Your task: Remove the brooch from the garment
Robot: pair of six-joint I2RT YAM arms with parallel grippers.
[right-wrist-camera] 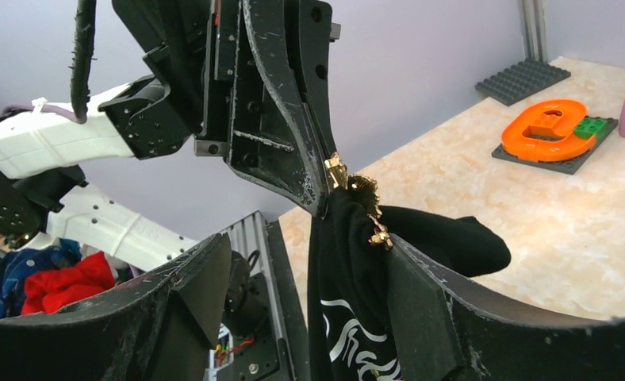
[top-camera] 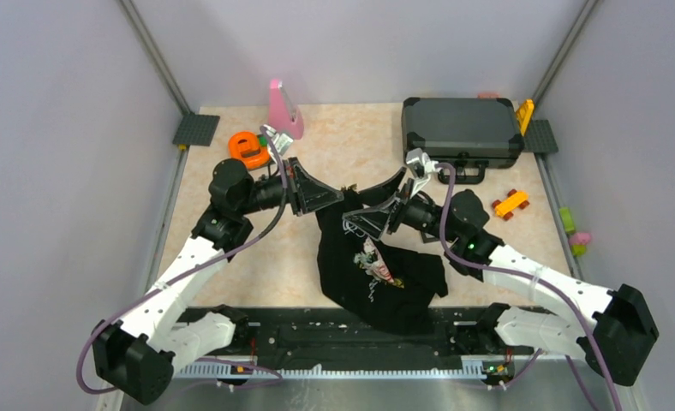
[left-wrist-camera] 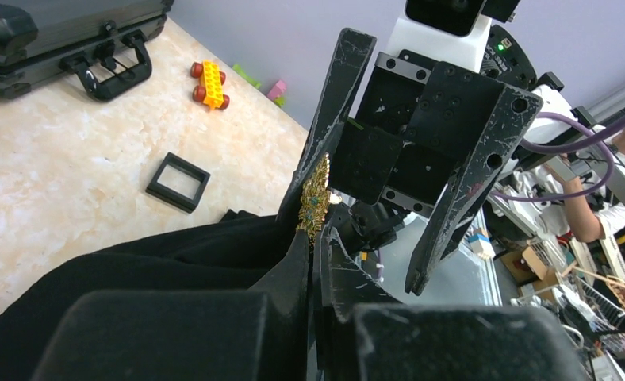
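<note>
The garment (top-camera: pixel 377 278), a black T-shirt with white lettering, hangs from between the two grippers down onto the table. The brooch (left-wrist-camera: pixel 315 197), a small gold ornament, sticks out of the shut tips of my left gripper (left-wrist-camera: pixel 315 238) and still sits on the black cloth (left-wrist-camera: pixel 174 254). In the right wrist view the brooch (right-wrist-camera: pixel 366 192) lies on a raised fold of the garment (right-wrist-camera: pixel 349 274), just under the left gripper's tip. My right gripper (right-wrist-camera: pixel 309 242) stands open around that fold, its right finger (right-wrist-camera: pixel 420 302) touching the cloth. From above, the left gripper (top-camera: pixel 344 199) and right gripper (top-camera: pixel 355 211) meet tip to tip.
A dark grey hard case (top-camera: pixel 462 128) stands at the back right, with a yellow-orange toy car (top-camera: pixel 510 203) near it. An orange piece (top-camera: pixel 248 147) and a pink object (top-camera: pixel 284 110) sit at the back left. A small black square frame (left-wrist-camera: pixel 178 182) lies on the table.
</note>
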